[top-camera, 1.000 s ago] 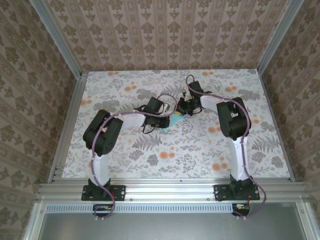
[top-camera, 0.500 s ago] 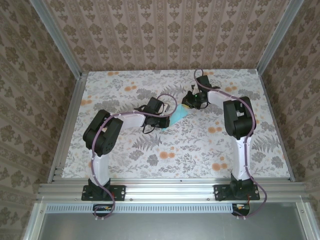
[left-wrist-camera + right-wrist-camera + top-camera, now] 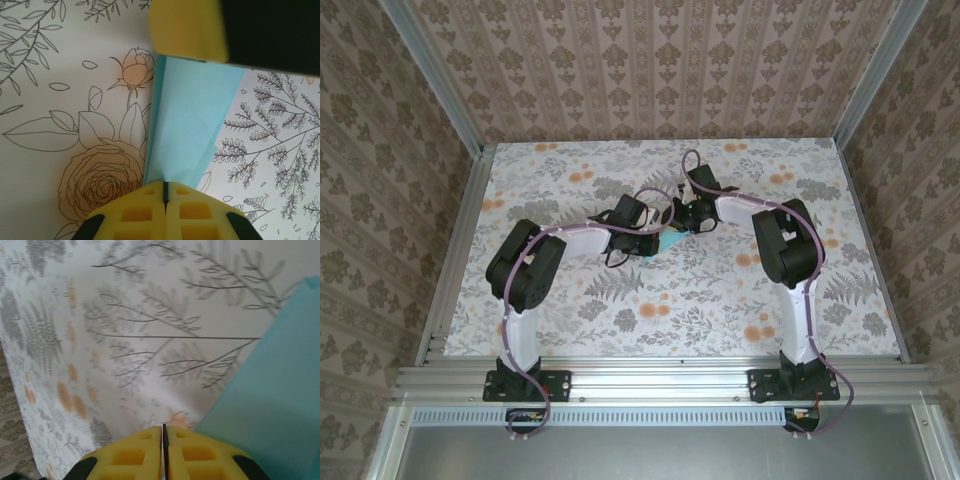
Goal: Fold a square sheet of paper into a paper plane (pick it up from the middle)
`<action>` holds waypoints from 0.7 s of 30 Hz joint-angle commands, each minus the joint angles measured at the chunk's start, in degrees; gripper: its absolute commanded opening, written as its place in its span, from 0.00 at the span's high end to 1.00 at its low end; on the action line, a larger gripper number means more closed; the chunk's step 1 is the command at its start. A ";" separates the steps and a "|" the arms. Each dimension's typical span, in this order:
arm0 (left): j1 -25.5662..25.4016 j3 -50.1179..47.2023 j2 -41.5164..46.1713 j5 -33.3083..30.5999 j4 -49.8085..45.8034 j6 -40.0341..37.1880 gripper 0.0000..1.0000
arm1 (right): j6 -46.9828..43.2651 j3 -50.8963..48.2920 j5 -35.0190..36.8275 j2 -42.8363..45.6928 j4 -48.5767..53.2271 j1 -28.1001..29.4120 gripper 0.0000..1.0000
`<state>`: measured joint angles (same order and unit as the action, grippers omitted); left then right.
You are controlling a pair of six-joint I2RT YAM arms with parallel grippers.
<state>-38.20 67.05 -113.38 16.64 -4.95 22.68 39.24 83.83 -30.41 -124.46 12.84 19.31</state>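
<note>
The turquoise-blue paper lies folded on the floral tabletop, with lengthwise creases and layered edges. A small part of the paper shows between both grippers in the top view. My left gripper is shut, its tips meeting the paper's near end; I cannot tell whether paper is pinched there. My right gripper is slightly open with nothing between its fingers, its tips on the tabletop beside the paper. Its yellow finger sits over the paper's far end. From above, the left gripper and right gripper nearly meet.
Aluminium rails border the table at the front and sides, and patterned walls enclose it. Both arms reach to the table's centre-back, their elbows out to the left and right.
The right gripper swung out to the back right half a second ago, uncovering more paper, and has come back left to the paper. The left gripper has stayed in place, shut.
</note>
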 commanded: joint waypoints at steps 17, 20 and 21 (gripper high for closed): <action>3.70 4.38 -0.65 13.28 0.54 7.48 0.91 | -5.24 1.77 -5.12 -5.61 7.88 -0.32 0.92; 4.84 4.71 -2.51 13.83 2.36 8.29 0.92 | -6.07 1.70 -5.57 -5.95 8.63 -0.33 0.93; 5.12 5.05 -3.21 14.75 2.95 8.67 0.91 | -6.35 1.86 -5.87 -6.16 8.88 -0.26 0.93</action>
<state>-33.89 70.76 -114.32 28.12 -4.45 29.04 35.14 86.15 -35.68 -127.59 16.10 18.83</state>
